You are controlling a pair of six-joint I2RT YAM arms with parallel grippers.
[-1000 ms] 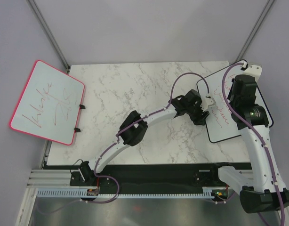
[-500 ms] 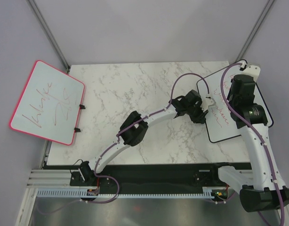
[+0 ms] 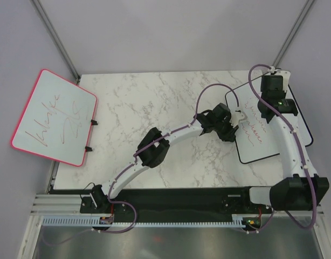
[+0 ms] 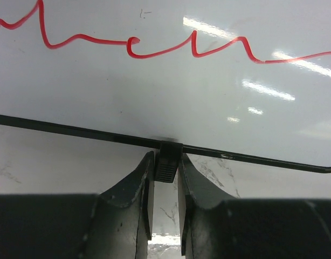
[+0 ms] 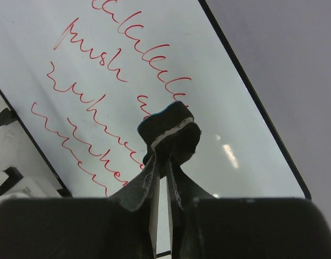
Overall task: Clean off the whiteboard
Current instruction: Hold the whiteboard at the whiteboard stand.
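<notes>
The left claw (image 4: 166, 166) pinches a ribbed black tab (image 4: 169, 154) on the glossy whiteboard (image 4: 154, 81)'s thin frame; the right claw (image 5: 165, 162) clamps a dark eraser (image 5: 166, 125) (blue top, white band).

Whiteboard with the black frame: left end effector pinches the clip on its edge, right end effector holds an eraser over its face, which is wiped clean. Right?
Not wiped clean: the right wrist view shows red handwriting across the whiteboard. The rest holds: left end effector pinching the clip, right end effector holding the eraser over it.
</notes>
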